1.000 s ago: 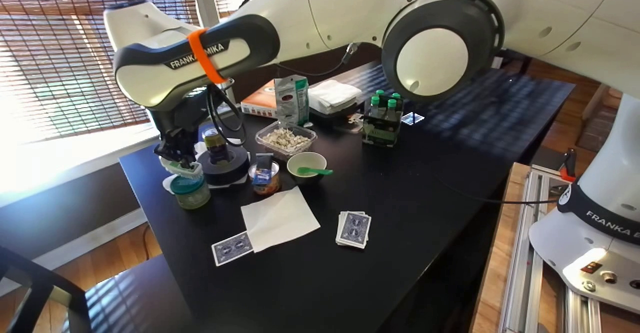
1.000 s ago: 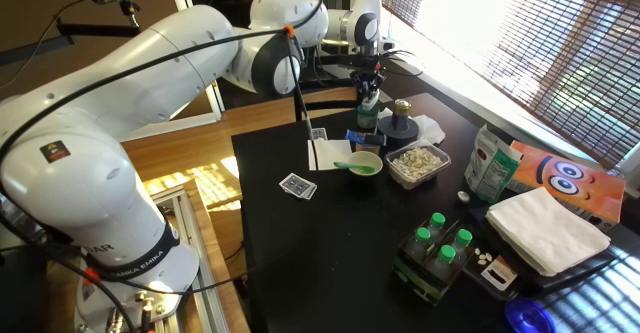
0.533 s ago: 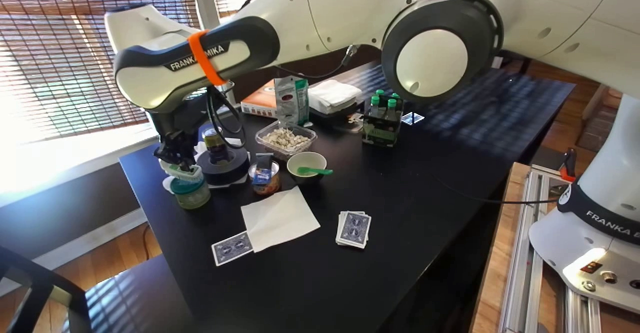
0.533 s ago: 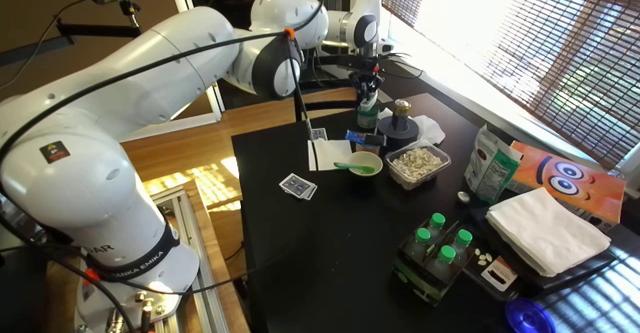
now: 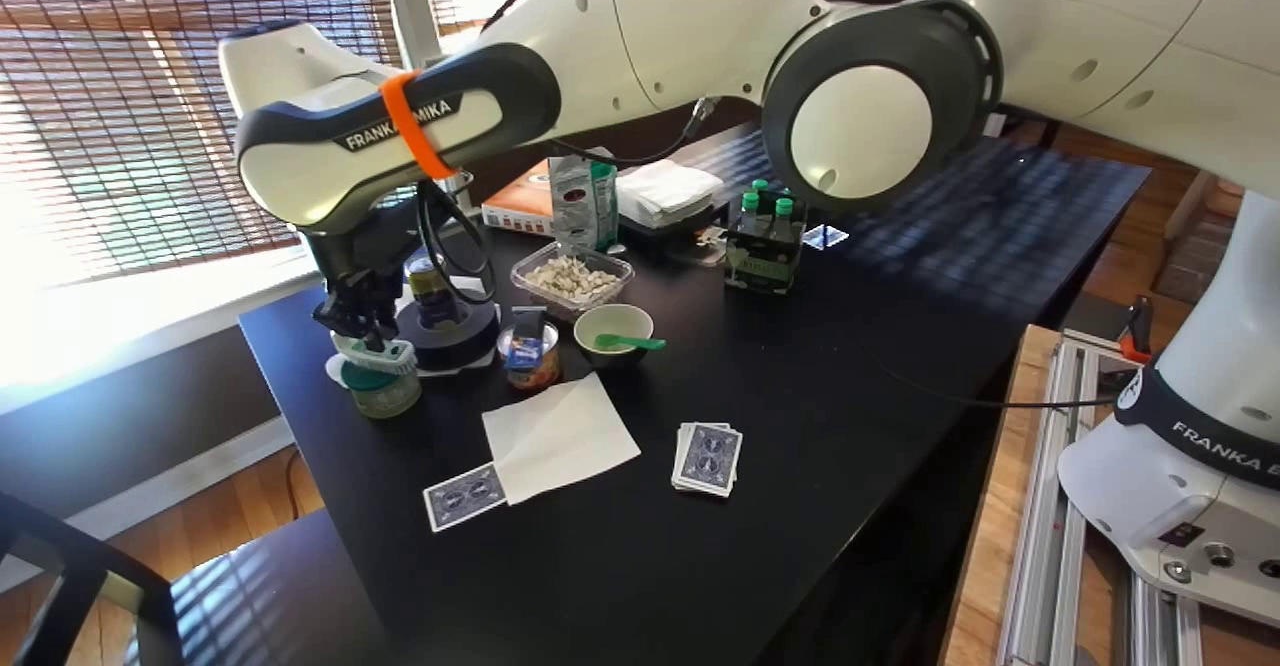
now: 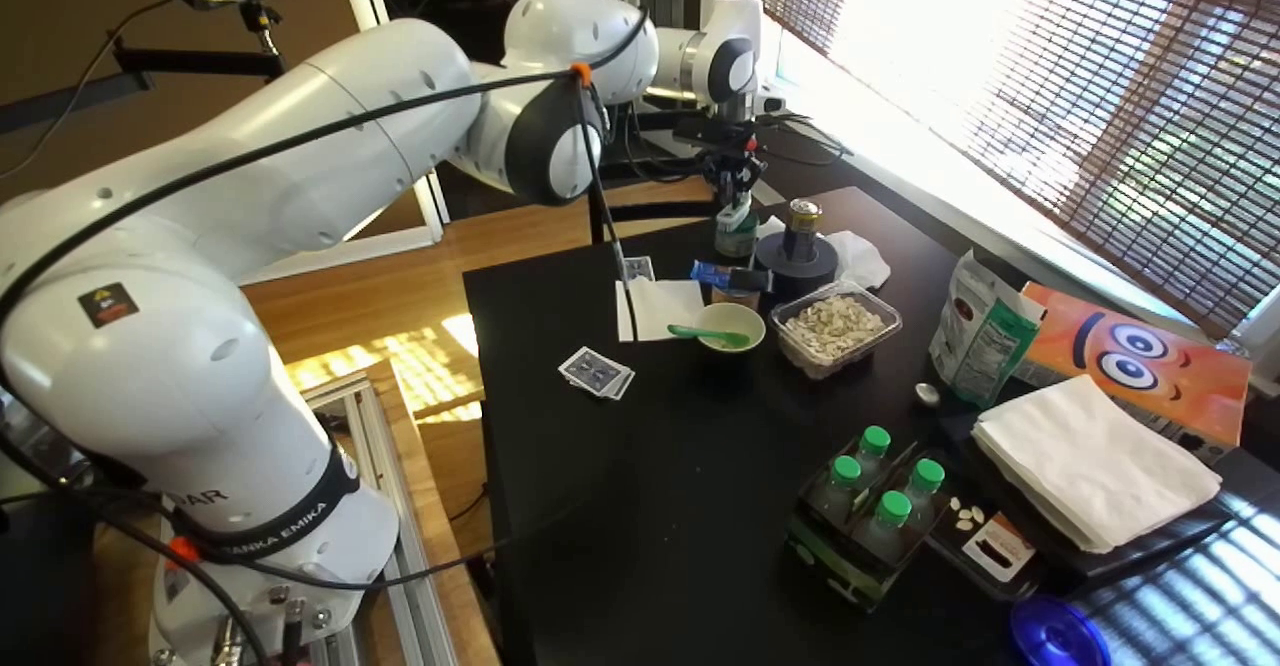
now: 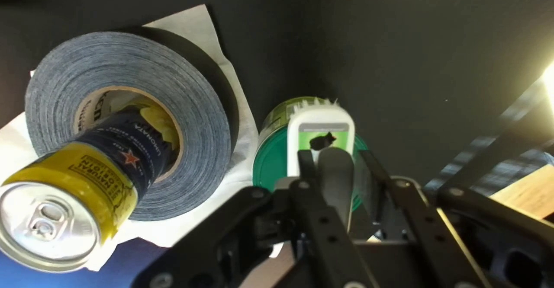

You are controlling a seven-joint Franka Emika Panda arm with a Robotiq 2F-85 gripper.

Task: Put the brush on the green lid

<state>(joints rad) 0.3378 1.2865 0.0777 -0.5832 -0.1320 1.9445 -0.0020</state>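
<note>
The brush (image 5: 380, 357) is whitish with bristles and a green label; it also shows in the wrist view (image 7: 320, 114). It lies over the green lid (image 5: 362, 378), roughly level, and appears to touch it. In the wrist view the lid (image 7: 272, 162) shows on both sides of the brush. The lid tops a low round jar. My gripper (image 5: 375, 338) is right above, pointing down. In the wrist view its fingers (image 7: 336, 153) stand either side of a grey rounded part, seemingly the brush's grip, and are opening. The contact itself is partly hidden.
A yellow and blue can (image 7: 82, 188) stands in a tape roll (image 7: 190, 106) close beside the jar. Nearby are a small can with a blue packet (image 5: 527, 354), a bowl with a green spoon (image 5: 614, 324), a clear box (image 5: 572, 278), a paper (image 5: 560, 436) and cards (image 5: 708, 459).
The gripper has moved down slightly, with the brush moving along with it. The brush is now lower and looks flatter over the lid. The other objects have not moved.
</note>
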